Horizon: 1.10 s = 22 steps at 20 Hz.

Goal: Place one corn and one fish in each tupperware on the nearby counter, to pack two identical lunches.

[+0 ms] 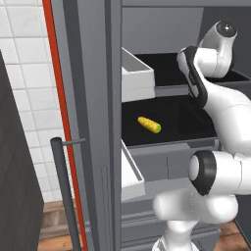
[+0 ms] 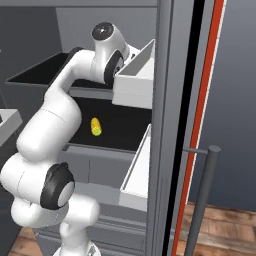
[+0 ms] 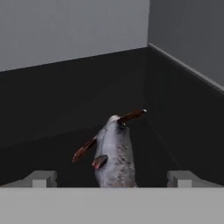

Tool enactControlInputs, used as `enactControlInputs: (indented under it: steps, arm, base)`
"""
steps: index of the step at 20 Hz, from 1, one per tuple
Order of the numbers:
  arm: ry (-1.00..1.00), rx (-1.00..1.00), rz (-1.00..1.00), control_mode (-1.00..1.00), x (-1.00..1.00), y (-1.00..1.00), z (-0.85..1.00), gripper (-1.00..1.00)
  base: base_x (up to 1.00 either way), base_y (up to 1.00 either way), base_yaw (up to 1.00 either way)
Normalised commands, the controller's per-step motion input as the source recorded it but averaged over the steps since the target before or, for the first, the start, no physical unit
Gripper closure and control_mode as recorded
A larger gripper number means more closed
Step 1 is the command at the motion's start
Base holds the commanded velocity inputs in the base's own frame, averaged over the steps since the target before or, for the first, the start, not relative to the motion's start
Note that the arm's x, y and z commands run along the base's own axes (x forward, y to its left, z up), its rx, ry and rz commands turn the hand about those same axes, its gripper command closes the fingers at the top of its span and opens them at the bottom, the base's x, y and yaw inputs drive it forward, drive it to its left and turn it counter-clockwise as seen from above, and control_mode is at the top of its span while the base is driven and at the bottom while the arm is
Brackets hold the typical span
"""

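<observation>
In the hand view a silvery grey fish (image 3: 114, 151) with reddish fins lies on a black shelf floor, its tail pointing away toward the back corner. My gripper (image 3: 113, 179) is open, with its two fingertips (image 3: 41, 178) standing wide apart on either side of the fish's near end, not touching it. A yellowish corn (image 1: 149, 124) with a green tip rests alone on the lower black shelf (image 1: 191, 122); the same corn (image 2: 96, 126) also appears from the right. My arm reaches into the upper shelf (image 1: 166, 66) above it.
White door bins (image 1: 136, 73) (image 2: 137, 80) jut out beside the shelves, with a lower bin (image 2: 137, 172) under them. A dark grey bar handle (image 1: 63, 196) (image 2: 205, 200) and a red edge (image 2: 202, 100) flank the opening. The back wall stands close behind the fish.
</observation>
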Motion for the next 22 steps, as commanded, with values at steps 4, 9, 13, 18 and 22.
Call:
enactControlInputs:
  steps: [4,9,13,18,22]
  arm:
    - [0.0,0.0,0.0,-1.0,0.67,-0.04,-0.3,-1.0]
    - [0.04,0.0,-0.04,-1.0,0.4,-0.09,-0.48,-1.0]
    - [0.07,0.0,-0.05,-1.0,0.36,-0.1,-0.56,-1.0]
    - [0.03,-0.02,-0.04,-1.0,0.19,0.0,-0.47,1.0]
    - [0.0,0.0,0.0,-1.0,-0.04,0.0,-0.11,1.0]
  base:
    - [0.0,0.0,0.0]
    - [0.0,0.0,0.0]
    - [0.0,0.0,0.0]
    - [0.0,0.0,0.0]
    - [0.0,0.0,0.0]
